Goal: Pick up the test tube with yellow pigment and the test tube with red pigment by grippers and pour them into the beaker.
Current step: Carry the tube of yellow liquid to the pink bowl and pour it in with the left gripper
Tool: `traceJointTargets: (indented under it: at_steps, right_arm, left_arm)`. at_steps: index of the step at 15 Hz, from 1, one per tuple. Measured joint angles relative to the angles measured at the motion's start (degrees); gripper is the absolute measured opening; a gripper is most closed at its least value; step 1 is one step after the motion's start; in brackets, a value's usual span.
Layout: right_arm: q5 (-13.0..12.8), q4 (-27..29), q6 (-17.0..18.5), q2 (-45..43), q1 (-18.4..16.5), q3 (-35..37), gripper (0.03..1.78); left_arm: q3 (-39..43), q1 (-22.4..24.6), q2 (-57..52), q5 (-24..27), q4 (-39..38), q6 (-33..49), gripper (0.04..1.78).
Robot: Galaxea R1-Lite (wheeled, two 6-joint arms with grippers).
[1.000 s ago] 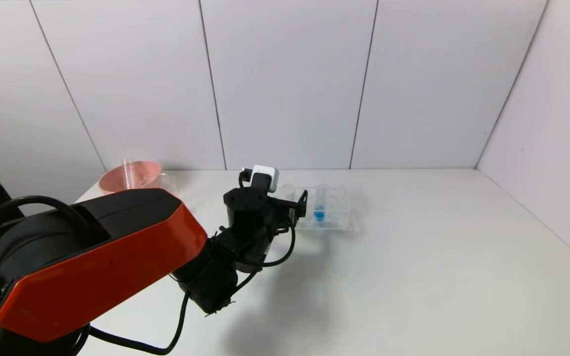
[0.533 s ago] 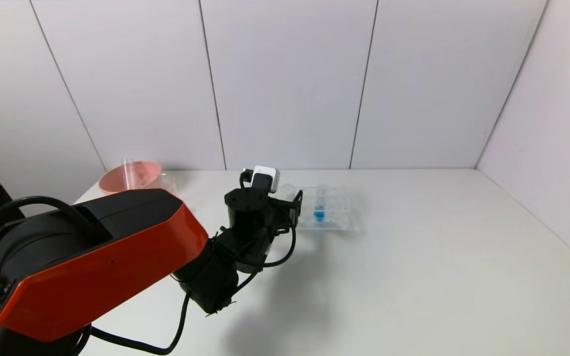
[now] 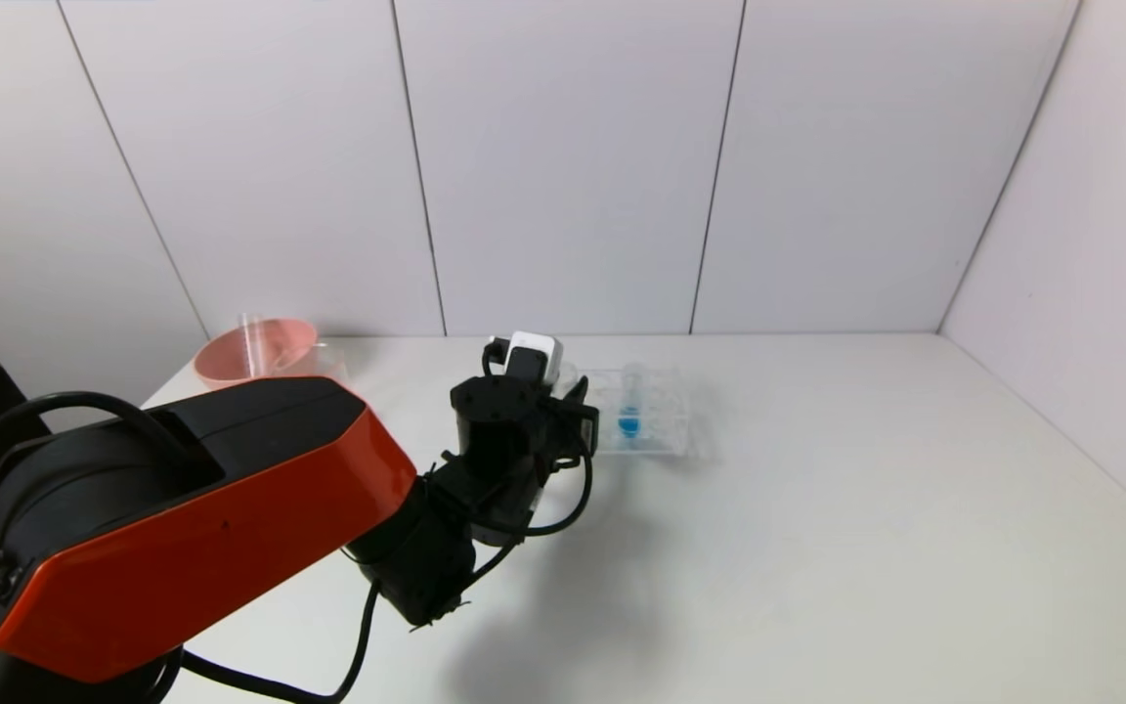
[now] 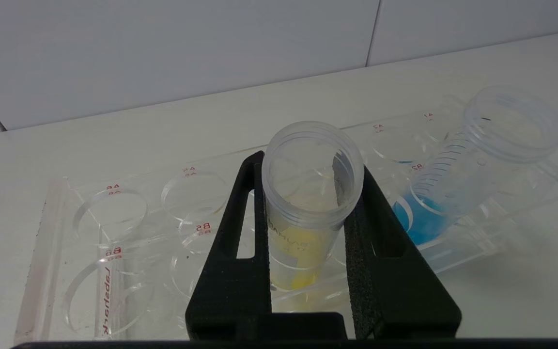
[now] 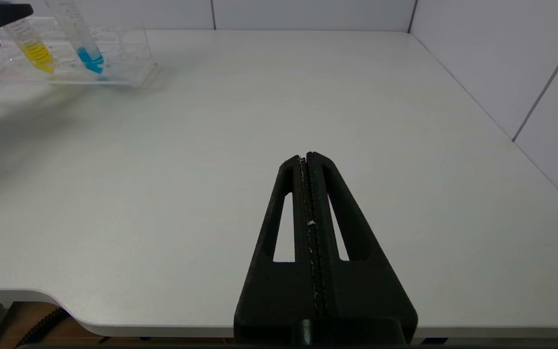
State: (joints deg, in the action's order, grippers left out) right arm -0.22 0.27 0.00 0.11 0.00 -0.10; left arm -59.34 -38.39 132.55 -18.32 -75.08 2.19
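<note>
The test tube with yellow pigment [image 4: 308, 213] stands in the clear tube rack [image 4: 114, 232] at the back of the bench [image 3: 817, 508], so I'd lift it straight up, keeping it upright until it clears its hole. The left gripper [image 4: 308, 194] pinches it just under the rim, pads touching both sides. The right gripper [image 5: 308, 157] hangs pressed together near the bench's front edge, holding nothing.

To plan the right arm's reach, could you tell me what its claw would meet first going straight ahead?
Nothing, seemingly: the shut right claw points across bare table toward the back wall.
</note>
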Motion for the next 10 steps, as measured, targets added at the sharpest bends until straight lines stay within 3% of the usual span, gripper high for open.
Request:
traceJointTargets:
  at_steps: [10]
  right_arm:
    - [-0.02,0.00,0.00,0.00,0.00,0.02,0.11]
  left_arm:
    - [-0.85,-0.72,-3.00,0.30,5.55,-0.09,0.45]
